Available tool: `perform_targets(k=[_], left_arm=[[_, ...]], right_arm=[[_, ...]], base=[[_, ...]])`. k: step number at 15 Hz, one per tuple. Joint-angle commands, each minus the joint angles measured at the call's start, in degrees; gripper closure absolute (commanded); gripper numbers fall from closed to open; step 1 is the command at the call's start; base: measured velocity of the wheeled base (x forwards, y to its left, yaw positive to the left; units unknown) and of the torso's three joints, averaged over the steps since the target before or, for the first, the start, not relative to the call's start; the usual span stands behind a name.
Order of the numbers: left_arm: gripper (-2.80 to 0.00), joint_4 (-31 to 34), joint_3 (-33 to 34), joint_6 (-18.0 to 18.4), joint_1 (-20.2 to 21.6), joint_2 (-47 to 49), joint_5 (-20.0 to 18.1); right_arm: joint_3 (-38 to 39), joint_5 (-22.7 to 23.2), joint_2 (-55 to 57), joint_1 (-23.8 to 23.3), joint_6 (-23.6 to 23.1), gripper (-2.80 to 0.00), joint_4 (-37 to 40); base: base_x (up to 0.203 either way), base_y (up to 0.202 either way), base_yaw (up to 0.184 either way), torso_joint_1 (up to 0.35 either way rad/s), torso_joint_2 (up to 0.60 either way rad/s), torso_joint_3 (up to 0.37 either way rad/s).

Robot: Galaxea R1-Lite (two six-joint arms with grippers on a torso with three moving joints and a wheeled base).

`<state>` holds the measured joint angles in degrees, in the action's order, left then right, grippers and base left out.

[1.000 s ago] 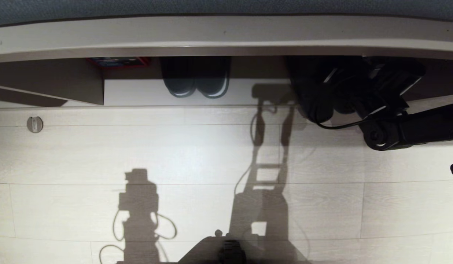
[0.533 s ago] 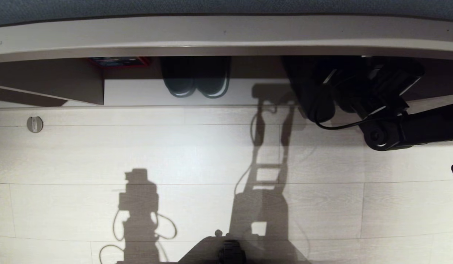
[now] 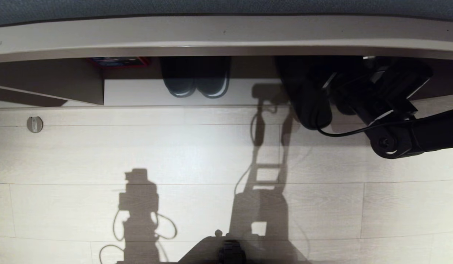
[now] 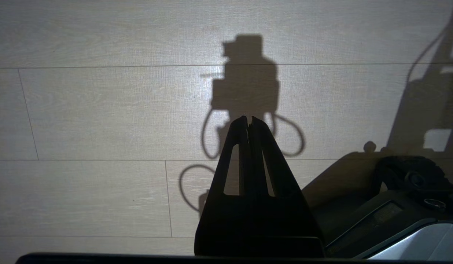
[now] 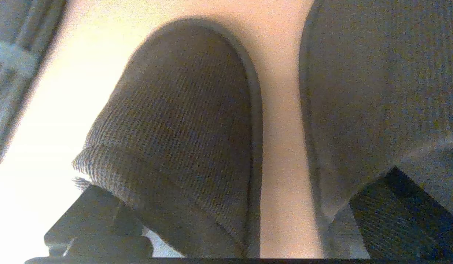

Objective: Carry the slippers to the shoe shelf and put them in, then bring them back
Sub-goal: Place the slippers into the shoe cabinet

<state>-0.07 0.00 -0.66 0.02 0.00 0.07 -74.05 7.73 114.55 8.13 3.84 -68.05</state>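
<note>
Overhead, the slippers (image 3: 309, 99) lie dark at the shoe shelf (image 3: 241, 91) edge, upper right, beside the right end effector (image 3: 343, 91), while its wrist view shows fingers (image 5: 98, 227) spread around them, and the left end effector (image 4: 248, 123) is pressed together.

My right gripper (image 3: 334, 86) reaches into the shoe shelf (image 3: 248, 93); slippers (image 3: 309, 99) beside it, closed-toe pair (image 3: 195, 82) leftward.

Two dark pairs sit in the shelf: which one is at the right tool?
The slippers beside the right tool, not the glossy-toed pair farther left.
</note>
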Motion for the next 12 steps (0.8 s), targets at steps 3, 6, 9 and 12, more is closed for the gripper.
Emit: perform_targets(k=[3,6,9,12], left_arm=[[0.0,0.0,0.0,0.0,0.1,-0.1,0.0],[0.0,0.0,0.0,0.0,0.0,-0.1,0.0],[0.0,0.0,0.0,0.0,0.0,-0.1,0.0],[0.0,0.0,0.0,0.0,0.0,-0.1,0.0]], right_arm=[[5.7,-0.3,-3.5,0.4,-0.5,-2.8,-1.6],[7.9,-0.5,-4.5,0.4,-2.2,-2.8,-2.3],[9.7,-0.2,-4.7,0.4,-2.3,-2.8,-2.8],[11.1,0.0,-4.0,0.3,-3.2,-2.8,-2.8]], base=[[0.0,0.0,0.0,0.0,0.0,0.0],[0.0,0.0,0.0,0.0,0.0,0.0],[0.0,0.0,0.0,0.0,0.0,0.0],[0.0,0.0,0.0,0.0,0.0,0.0]])
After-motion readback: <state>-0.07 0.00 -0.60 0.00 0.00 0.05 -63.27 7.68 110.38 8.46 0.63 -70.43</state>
